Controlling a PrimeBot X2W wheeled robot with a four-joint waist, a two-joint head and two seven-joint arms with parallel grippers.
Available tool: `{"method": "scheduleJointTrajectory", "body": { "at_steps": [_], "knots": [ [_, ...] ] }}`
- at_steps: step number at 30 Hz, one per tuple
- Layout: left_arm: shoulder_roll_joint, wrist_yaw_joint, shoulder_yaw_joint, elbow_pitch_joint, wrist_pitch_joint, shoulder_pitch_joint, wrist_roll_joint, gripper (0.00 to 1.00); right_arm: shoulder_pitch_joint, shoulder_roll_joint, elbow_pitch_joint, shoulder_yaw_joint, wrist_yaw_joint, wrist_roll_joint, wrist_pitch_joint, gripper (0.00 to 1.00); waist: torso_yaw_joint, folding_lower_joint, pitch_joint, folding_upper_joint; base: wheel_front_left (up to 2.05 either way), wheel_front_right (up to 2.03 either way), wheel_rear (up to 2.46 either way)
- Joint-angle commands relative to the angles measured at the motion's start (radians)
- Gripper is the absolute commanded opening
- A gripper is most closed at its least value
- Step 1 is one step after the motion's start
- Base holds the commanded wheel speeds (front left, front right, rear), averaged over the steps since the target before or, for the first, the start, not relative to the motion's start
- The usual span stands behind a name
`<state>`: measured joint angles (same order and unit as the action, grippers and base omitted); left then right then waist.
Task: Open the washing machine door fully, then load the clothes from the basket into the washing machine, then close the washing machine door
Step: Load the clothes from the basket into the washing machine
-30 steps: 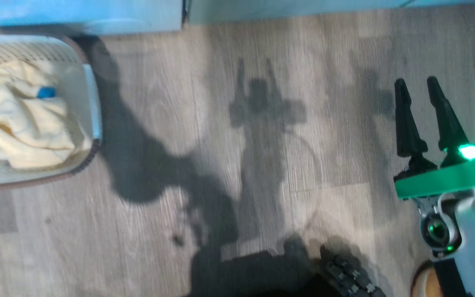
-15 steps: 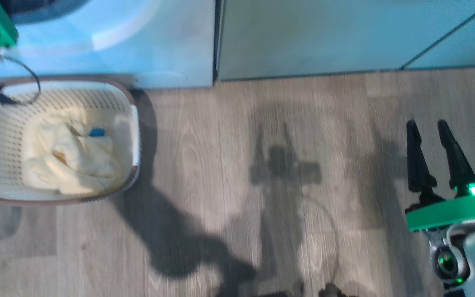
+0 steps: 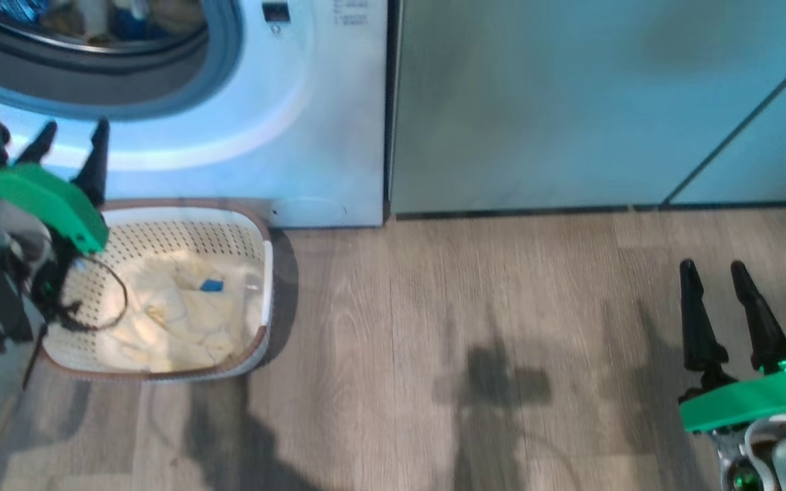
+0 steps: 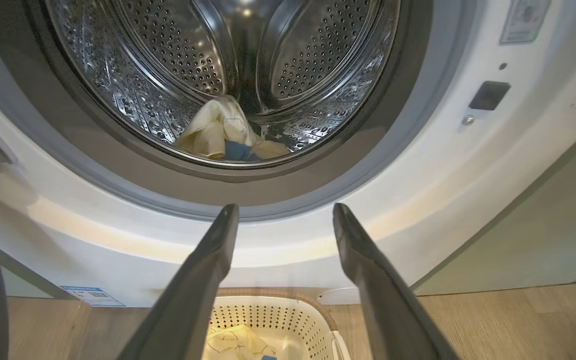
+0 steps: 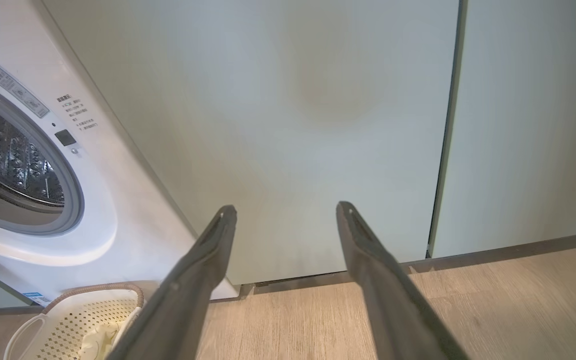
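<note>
Now my head view has tipped up since a sec ago: mostly floor then, the washer [image 3: 311, 123] front & its uncovered mouth now; nothing itself shifted. Far left, my left gripper [image 3: 71, 133] hangs over the basket's [image 3: 268, 273] back-left corner, fingers spread wide, empty, aimed at the drum [image 4: 178, 50], where some clothes [image 4: 218, 130] lie by the front lip. More clothes [image 3: 175, 320] sit mid-basket, so loading isn't done, I reckon. Basket's back rim is just beside the washer front: tight there. Right of it, bare floor [image 3: 434, 307] runs to the cabinets [image 3: 536, 102]. Far right, my right gripper [image 3: 712, 267]: wide open, empty.
</note>
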<state>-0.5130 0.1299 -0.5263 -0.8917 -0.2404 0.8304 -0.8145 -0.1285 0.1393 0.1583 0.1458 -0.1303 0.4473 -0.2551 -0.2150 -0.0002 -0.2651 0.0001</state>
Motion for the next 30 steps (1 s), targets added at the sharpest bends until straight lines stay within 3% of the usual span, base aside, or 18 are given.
{"method": "scheduleJointTrajectory", "body": {
  "at_steps": [1,4,10,22,30],
  "knots": [
    [-0.051,0.001,0.037,0.037,-0.015,0.000,-0.009,1.00,0.005,0.020,-0.024,0.010,0.000,-0.010,-0.007,1.00,0.015,0.0002,0.033,-0.0001,0.00,0.00,0.00],
    [-0.052,0.001,0.074,0.101,-0.020,-0.064,0.001,1.00,0.018,0.021,-0.025,0.008,0.000,-0.011,-0.007,1.00,0.018,0.0002,0.052,-0.0001,0.00,0.00,0.00],
    [-0.033,-0.010,0.245,0.289,-0.021,-0.262,0.104,1.00,0.045,0.014,-0.038,-0.015,0.000,-0.024,-0.007,1.00,0.014,0.0002,0.095,-0.0001,0.00,0.00,0.00],
    [0.102,-0.003,0.538,0.517,-0.021,-0.645,0.258,1.00,0.126,0.014,-0.057,-0.057,0.000,-0.054,-0.007,1.00,0.014,0.0002,0.212,-0.0001,0.00,0.00,0.00],
    [0.158,0.000,0.586,0.595,-0.021,-0.767,0.304,1.00,0.165,0.015,-0.064,-0.073,0.000,-0.059,-0.007,1.00,0.033,0.0002,0.258,-0.0001,0.00,0.00,0.00]
  ]
}}
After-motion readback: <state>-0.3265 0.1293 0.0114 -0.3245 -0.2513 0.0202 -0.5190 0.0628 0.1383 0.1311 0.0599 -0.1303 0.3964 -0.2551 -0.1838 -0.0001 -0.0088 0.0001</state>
